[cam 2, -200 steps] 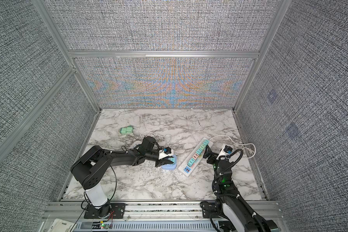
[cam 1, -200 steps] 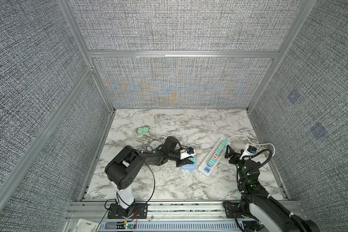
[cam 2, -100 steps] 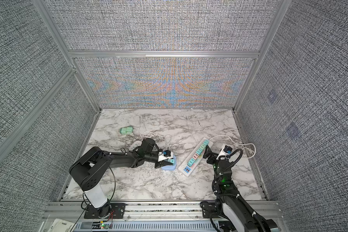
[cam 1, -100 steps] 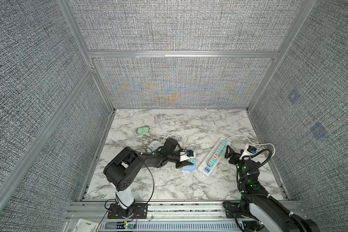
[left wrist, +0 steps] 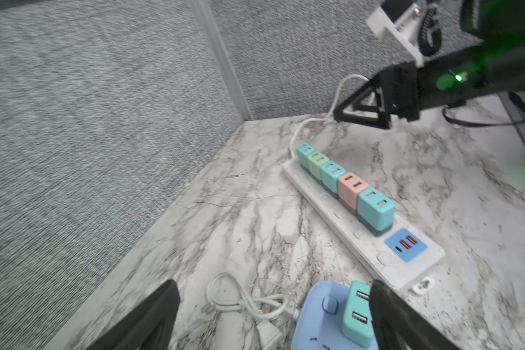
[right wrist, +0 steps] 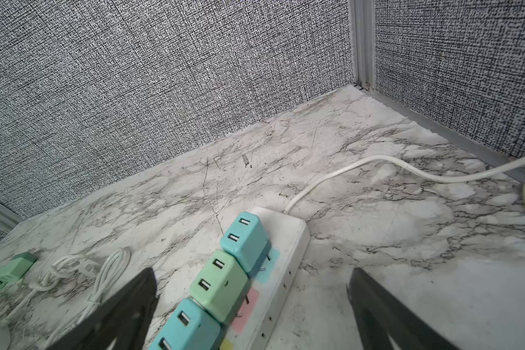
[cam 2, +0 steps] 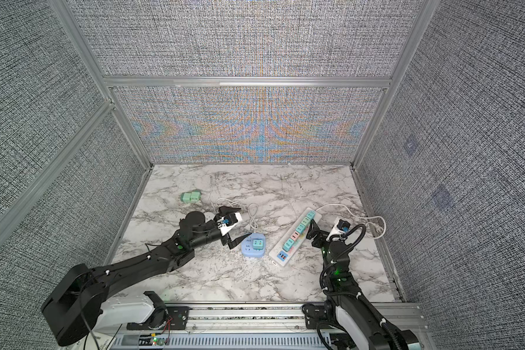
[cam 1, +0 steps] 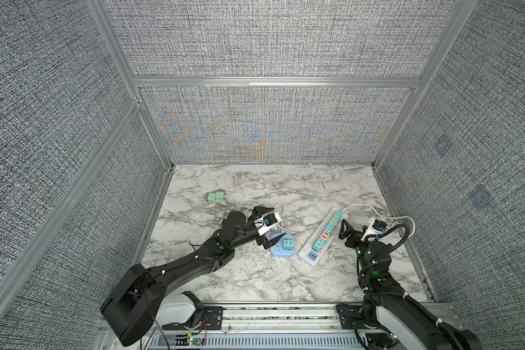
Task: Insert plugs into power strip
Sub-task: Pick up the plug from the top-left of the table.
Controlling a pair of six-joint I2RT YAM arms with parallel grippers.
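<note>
Five plugs [left wrist: 350, 188] stand in a row in the white power strip [left wrist: 346, 235], one of them pink. A sixth, a teal plug [cam 1: 287, 244], sits in the round blue socket hub [cam 1: 277, 254], with the left gripper [left wrist: 272, 285] released and spread wide beside it. The right gripper [right wrist: 252, 269] gapes open over the strip's corded end. Two mint plugs [cam 1: 215, 196] lie loose on the table [cam 1: 255, 278].

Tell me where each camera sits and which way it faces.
Top views: high at the front, looking down on the marble table; left arm and right arm show.
Left wrist: low over the table, facing the power strip; open left gripper shows.
Right wrist: above the strip's cord end; open right gripper shows.
Shared: the strip's plugs.
</note>
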